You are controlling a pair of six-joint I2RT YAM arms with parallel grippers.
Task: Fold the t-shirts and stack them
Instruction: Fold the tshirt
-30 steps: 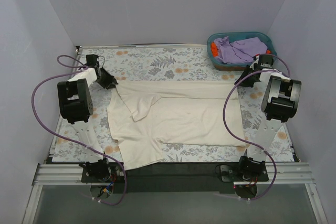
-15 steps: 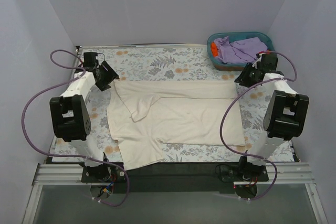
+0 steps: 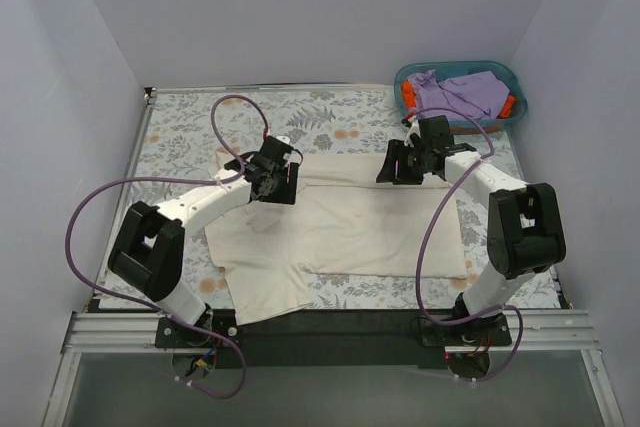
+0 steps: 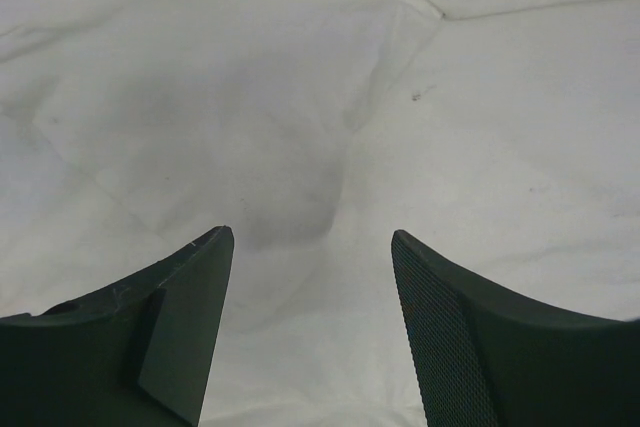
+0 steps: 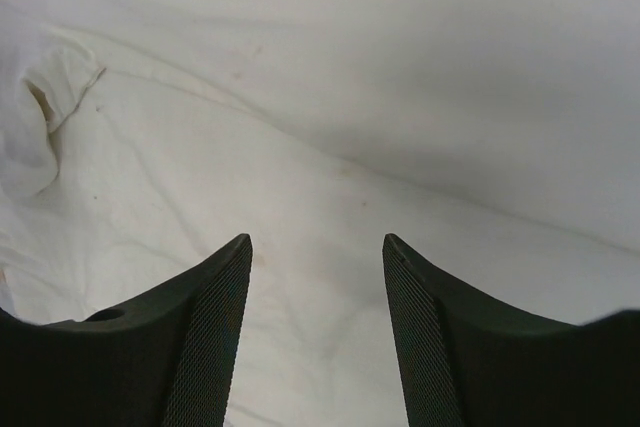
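A large cream t-shirt [image 3: 340, 227] lies spread across the floral table, its far edge folded over toward the middle. My left gripper [image 3: 272, 183] hovers over the shirt's far-left folded part, jaws open and empty; the left wrist view shows cream cloth [image 4: 300, 127] with a fold crease between the fingers. My right gripper [image 3: 400, 169] is over the shirt's far-right part, open and empty; the right wrist view shows cream cloth [image 5: 330, 147] and a sleeve hem at the left. A lavender shirt [image 3: 460, 95] and an orange-red garment [image 3: 409, 97] lie in the basket.
A teal plastic basket [image 3: 505, 74] stands at the far right corner of the table. The floral tablecloth [image 3: 190, 147] shows bare at the far left and along the back. Purple cables loop from both arms. Grey walls close in on three sides.
Both arms have swung inward from the table's outer far corners to above the cream shirt's far edge. The shirt's folded far strip lies much as before.
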